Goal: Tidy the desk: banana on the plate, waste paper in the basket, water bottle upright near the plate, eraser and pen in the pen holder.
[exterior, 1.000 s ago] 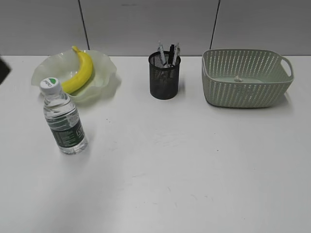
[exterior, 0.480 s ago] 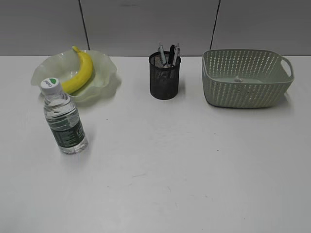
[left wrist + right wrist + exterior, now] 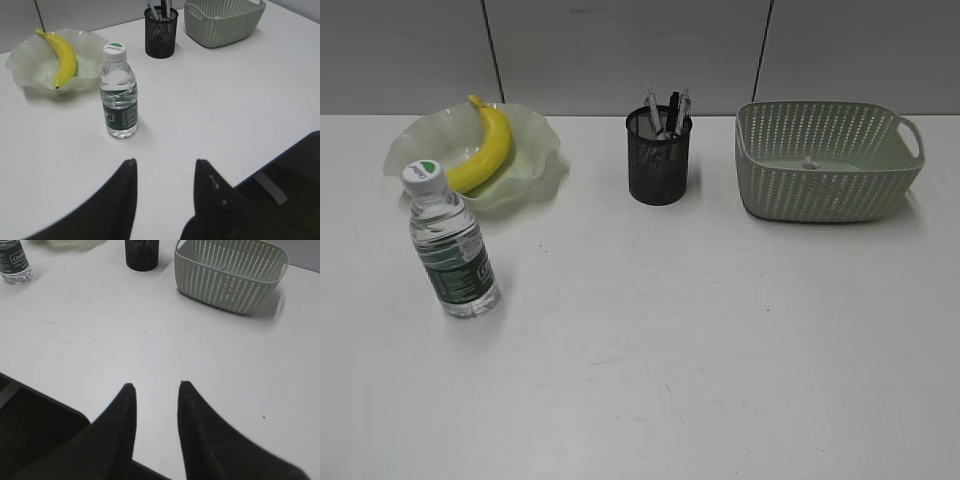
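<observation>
The banana (image 3: 490,148) lies in the wavy-rimmed plate (image 3: 535,135) at the back left of the desk (image 3: 700,330). The water bottle (image 3: 450,243) stands upright just in front of the plate. The pen holder (image 3: 658,160) holds pens at the back middle. A bit of waste paper (image 3: 810,162) lies in the basket (image 3: 825,175) at the back right. No gripper shows in the exterior view. My left gripper (image 3: 165,162) is open and empty, well short of the bottle (image 3: 119,97). My right gripper (image 3: 156,386) is open and empty over bare desk, short of the basket (image 3: 227,272).
A grey panelled wall (image 3: 640,50) runs behind the desk. A dark arm base fills the lower right of the left wrist view (image 3: 285,195) and the lower left of the right wrist view (image 3: 35,435).
A dark part at the left edge of the exterior view one second ago has gone out of view. The objects have not moved.
</observation>
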